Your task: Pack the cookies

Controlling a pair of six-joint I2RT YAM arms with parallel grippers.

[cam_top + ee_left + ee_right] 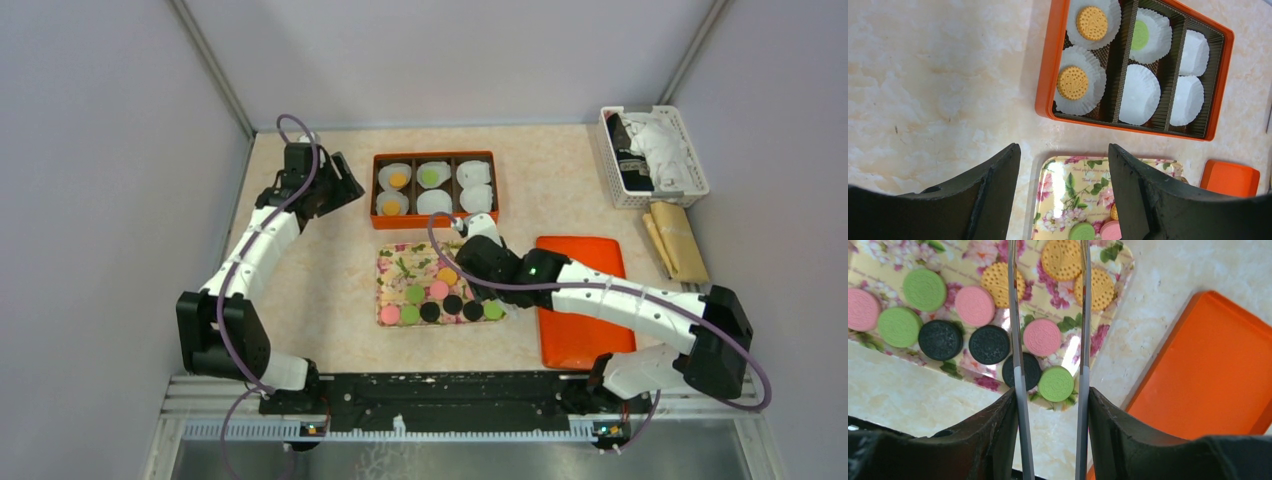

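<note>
Right fingers [1015, 340], narrowly parted, frame a pink cookie [1042, 337] near the floral tray's [1100, 332] edge. Left fingers [998, 180] are spread wide and empty over bare desk [938, 75] beside the orange box [1045, 75].

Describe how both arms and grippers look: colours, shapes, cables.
The left arm and right arm have white tubular links, black joints and a looping purple cable. The left gripper has two broad, curved black fingers. The right gripper adds long thin silver blades, like tweezers; a green light glows near its wrist.
</note>
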